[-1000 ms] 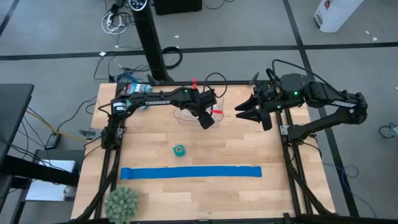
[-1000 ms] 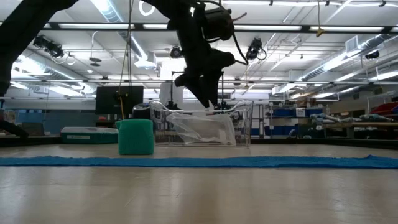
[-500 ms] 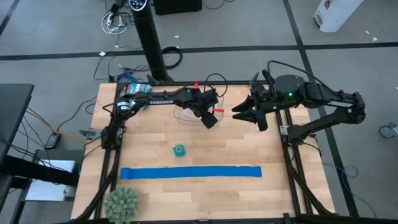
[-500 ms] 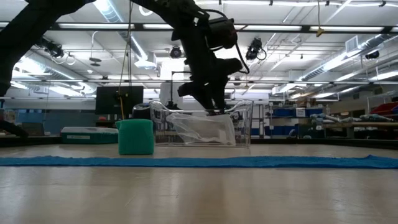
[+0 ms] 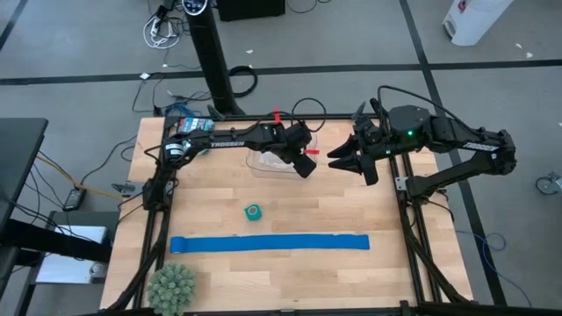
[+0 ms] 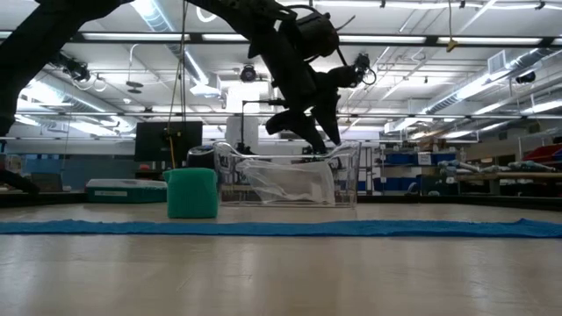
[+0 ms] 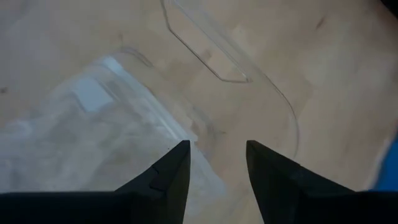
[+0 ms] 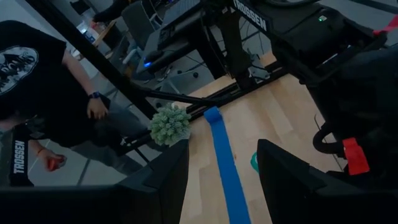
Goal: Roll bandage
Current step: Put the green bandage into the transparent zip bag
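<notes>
Currently the small teal-green tape measure [image 5: 253, 212] sits mid-table, at twelve o'clock of the long royal-blue fabric strip [image 5: 270, 243]. Left gripper [image 5: 306, 167] hovers over the clear plastic container [image 5: 263, 163], jaws apart and empty; right gripper [image 5: 341, 159] waits at its three o'clock, jaws part open.

The word "TROSSEN" reads in white letters along the left arm [image 5: 230, 141] in the high view — on the link that runs toward the clear container. The right wrist view shows it twice more: on that same arm's link [image 8: 251, 15], and running upright on a dark post [image 8: 20, 157] beside the person. The right arm's link bears it too in the high view.
</notes>
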Controlling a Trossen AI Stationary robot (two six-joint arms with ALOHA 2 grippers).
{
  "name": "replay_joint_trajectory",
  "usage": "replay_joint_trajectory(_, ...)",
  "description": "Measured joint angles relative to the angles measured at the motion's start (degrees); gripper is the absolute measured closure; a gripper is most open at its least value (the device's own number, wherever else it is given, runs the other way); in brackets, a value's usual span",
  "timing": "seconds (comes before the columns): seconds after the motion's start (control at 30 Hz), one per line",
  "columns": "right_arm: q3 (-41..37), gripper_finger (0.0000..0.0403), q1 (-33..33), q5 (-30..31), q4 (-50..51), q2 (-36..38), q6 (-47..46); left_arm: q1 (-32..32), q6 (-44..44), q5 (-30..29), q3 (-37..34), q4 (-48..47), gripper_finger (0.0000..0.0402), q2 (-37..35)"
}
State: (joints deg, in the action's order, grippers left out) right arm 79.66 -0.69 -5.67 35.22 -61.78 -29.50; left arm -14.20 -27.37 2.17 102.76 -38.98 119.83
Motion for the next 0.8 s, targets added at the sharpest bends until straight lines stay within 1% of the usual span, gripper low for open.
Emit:
replay_joint_trajectory(0.33,0.0,0.022,0.0,-0.6,-1.6,0.0,-0.3,0.6,8.2,-6.0,0.0,-0.4,0.0239,0.0)
replay_joint_trajectory(0.43,0.0,0.022,0.0,-1.0,-3.2,0.0,-0.3,0.7,9.8,-6.1,0.0,-1.0,0.0239,0.0)
replay_joint_trajectory(0.63,0.0,0.022,0.0,-1.4,-3.7,0.0,-0.4,0.6,10.9,-5.4,0.0,-7.2,0.0239,0.3)
replay_joint_trajectory(0.73,0.0,0.022,0.0,-1.5,-3.7,0.0,-0.4,0.4,11.9,-3.5,-0.1,-10.0,0.0239,0.6)
replay_joint_trajectory(0.8,0.0,0.022,0.0,-1.5,-3.7,0.0,-0.4,0.4,12.4,-2.8,-0.1,-9.8,0.0239,1.0)
